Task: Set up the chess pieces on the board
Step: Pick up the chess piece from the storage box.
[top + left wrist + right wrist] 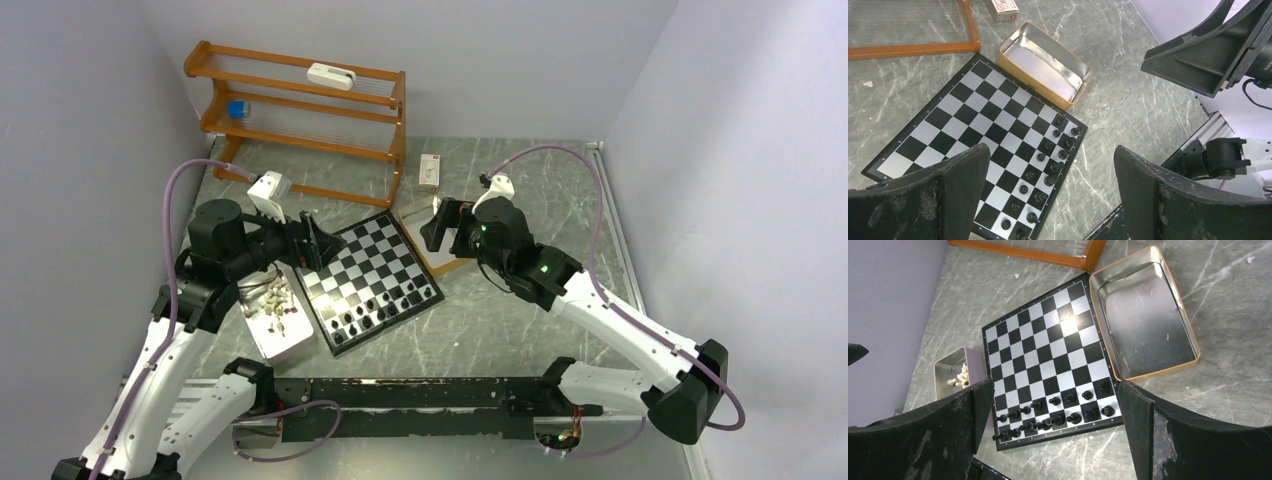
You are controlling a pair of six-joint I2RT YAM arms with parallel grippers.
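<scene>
The board (365, 258) lies flat on the surface (520, 330), turned at an angle to the arm bases. The black chess pieces (385, 307) stand in two rows along the board's near edge. The cream chess pieces (272, 298) lie heaped in a metal tray (290, 345) just beside the board's left edge. An orange-rimmed tin (1148, 315) sits just beside the board's far-right edge. The left tool (312, 244) hangs above the board's left corner. The right tool (436, 226) hangs above the tin, off the board's right corner. Both tools stand fully spread and hold nothing.
</scene>
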